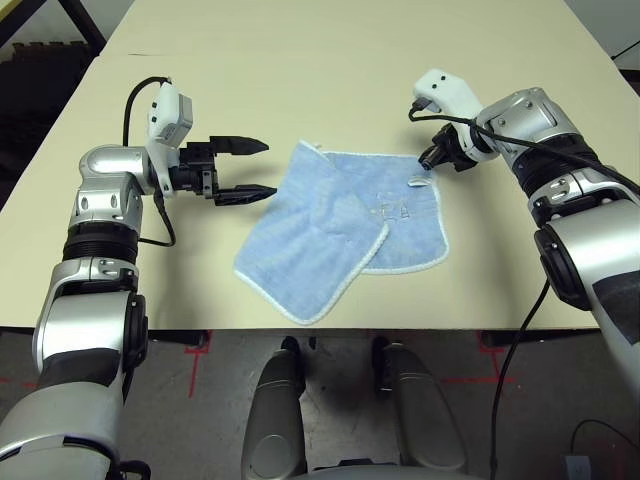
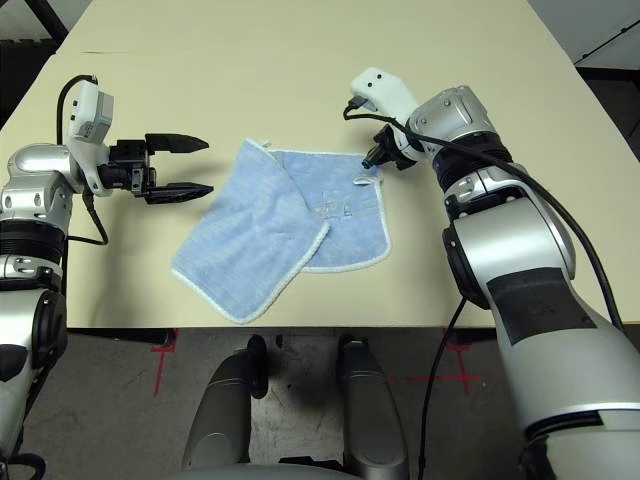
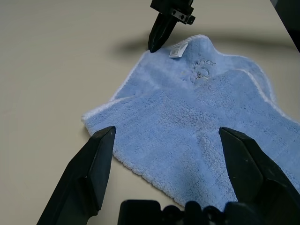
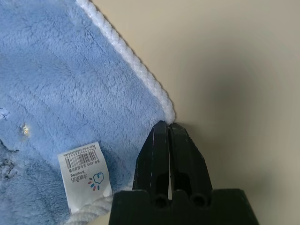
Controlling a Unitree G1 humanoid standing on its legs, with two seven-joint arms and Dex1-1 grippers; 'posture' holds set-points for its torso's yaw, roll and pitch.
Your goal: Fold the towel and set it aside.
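Observation:
The light blue towel (image 1: 340, 225) lies on the table between my arms, its left part folded diagonally over the rest. White edging runs round it, and a white tag (image 4: 84, 173) sits near the far right corner, beside faint embroidery (image 1: 390, 208). My right gripper (image 4: 166, 125) points down at that corner, shut, its tips pinching the edging (image 4: 140, 70) where it ends. My left gripper (image 1: 268, 168) hovers open just left of the towel's far left edge, holding nothing and pointing towards the towel (image 3: 201, 122).
The cream table (image 1: 300, 60) stretches far behind and to both sides of the towel. Its front edge runs close below the towel's near corner. Dark floor and a black frame (image 1: 40, 50) lie beyond the left edge.

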